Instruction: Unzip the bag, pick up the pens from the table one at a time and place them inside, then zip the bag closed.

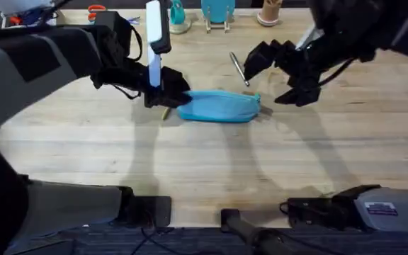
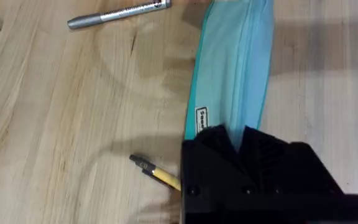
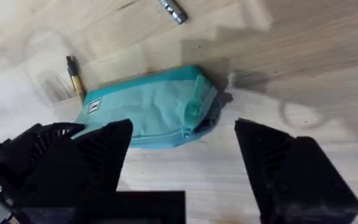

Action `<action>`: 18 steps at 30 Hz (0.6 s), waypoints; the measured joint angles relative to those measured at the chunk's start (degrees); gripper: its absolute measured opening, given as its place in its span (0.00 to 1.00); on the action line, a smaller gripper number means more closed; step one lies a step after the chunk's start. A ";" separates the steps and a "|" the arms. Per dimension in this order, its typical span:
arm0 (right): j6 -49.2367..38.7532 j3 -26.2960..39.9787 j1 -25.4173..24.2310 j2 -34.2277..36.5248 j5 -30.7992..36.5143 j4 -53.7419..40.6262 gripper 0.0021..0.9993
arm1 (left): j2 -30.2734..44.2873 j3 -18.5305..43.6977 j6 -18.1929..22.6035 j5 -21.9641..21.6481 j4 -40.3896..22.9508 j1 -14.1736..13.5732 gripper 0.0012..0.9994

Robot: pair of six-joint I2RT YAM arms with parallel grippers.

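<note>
Overhead: left gripper pinches the bag end; right gripper spread, silver pen beside it.

Along the far edge we note orange-handled scissors, a teal stand and a tan holder. Soft shadows fall on wood.

orange-handled scissors at far edge | teal stand | teal object beside it
</note>
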 joint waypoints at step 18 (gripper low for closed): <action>6.56 0.00 2.71 5.21 0.02 1.94 0.88 | 0.00 0.00 0.00 0.00 0.00 0.00 0.04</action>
